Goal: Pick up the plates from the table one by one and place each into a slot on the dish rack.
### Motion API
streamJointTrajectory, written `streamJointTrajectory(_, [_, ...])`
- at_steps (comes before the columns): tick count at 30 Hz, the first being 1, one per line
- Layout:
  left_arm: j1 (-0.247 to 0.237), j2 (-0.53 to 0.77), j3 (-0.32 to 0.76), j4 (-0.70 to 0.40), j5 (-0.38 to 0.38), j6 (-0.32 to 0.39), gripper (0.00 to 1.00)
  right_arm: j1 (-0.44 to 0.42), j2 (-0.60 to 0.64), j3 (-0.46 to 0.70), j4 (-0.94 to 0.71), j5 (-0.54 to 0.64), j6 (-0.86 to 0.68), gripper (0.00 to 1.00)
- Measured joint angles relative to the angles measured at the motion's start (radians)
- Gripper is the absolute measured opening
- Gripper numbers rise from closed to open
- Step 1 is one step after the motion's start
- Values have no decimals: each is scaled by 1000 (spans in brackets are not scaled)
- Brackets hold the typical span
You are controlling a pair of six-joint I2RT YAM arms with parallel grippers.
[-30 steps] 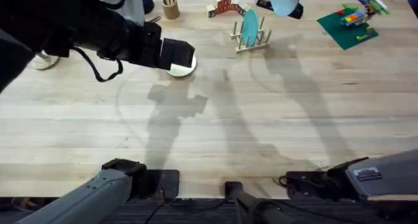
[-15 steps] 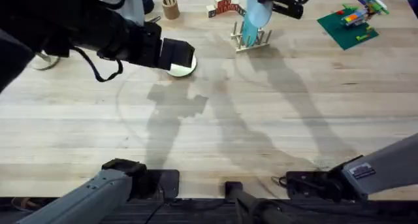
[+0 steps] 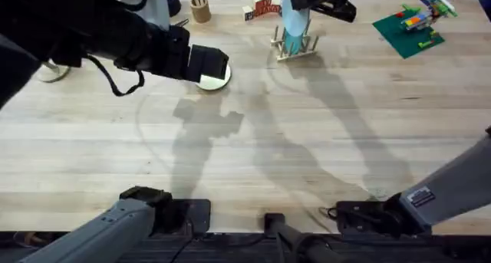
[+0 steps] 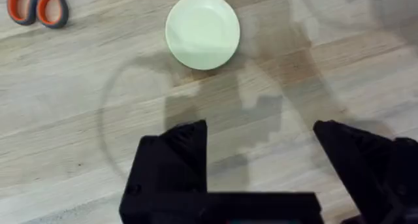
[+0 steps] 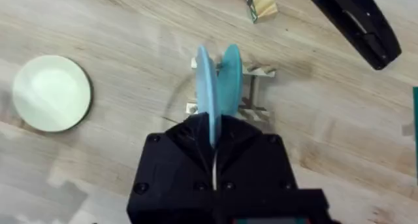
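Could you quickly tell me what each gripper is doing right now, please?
Left gripper: open, holding nothing, above the pale yellow plate.
Right gripper: shut on the light blue plate, over the dish rack.

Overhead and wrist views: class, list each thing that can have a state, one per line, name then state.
light blue plate: on edge, gripped, at the rack.
teal plate: upright in the rack.
pale yellow plate: flat on the table.
dish rack: upright, holding plates.
right gripper: shut on the light blue plate.
left gripper: open, above the table.
scissors: lying flat.
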Motion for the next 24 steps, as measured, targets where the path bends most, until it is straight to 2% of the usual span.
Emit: streamJointTrajectory(24, [0, 0, 0, 0, 0, 0, 995, 0, 112, 0, 105, 13, 0, 31])
